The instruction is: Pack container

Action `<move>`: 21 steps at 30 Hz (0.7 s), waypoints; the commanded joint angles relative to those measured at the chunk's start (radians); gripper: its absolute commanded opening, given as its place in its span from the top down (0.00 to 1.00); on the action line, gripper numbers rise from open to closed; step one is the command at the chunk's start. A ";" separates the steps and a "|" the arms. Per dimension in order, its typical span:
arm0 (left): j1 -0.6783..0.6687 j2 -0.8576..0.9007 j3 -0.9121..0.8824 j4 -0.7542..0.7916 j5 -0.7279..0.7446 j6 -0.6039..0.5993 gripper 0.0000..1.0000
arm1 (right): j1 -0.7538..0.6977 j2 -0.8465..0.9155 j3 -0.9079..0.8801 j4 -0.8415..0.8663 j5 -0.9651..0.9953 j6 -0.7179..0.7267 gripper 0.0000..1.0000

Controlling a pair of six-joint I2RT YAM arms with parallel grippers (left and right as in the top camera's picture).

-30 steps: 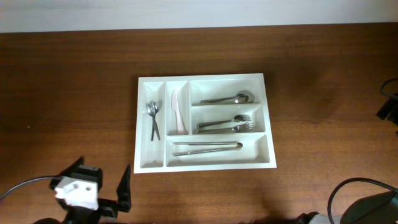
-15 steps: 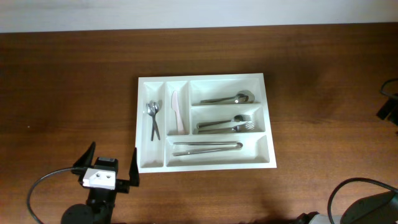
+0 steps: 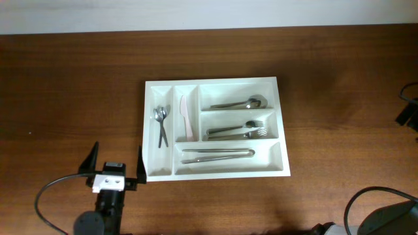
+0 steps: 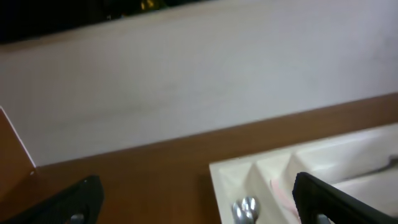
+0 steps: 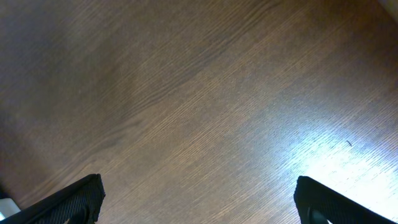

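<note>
White tray [image 3: 274, 156], frame centre, cutlery [image 3: 228, 132] in every compartment. At lower left, left gripper [image 3: 116, 155] just beside tray corner, jaws wide, empty. In wrist view, right gripper [image 5: 199, 202] wide, empty, over table [image 5: 186, 93].

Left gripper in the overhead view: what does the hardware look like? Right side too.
Left gripper: two black tapered fingers on a white blocky housing with two small dark holes, a black round wrist behind it, and a thin grey cable looping off it. Right arm: only a grey rounded shell, black cables and a black gripper part at the right edge show. Right gripper: black fingers too.
</note>
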 commanded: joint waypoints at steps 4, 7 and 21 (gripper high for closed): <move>0.005 -0.010 -0.088 0.003 -0.022 0.020 0.01 | -0.003 -0.003 -0.002 0.000 -0.005 0.009 0.01; 0.005 -0.010 -0.119 0.003 -0.023 0.020 0.01 | -0.003 -0.003 -0.002 0.000 -0.005 0.009 0.01; 0.006 -0.010 -0.150 0.033 -0.034 0.020 0.01 | -0.003 -0.003 -0.002 0.000 -0.005 0.009 0.01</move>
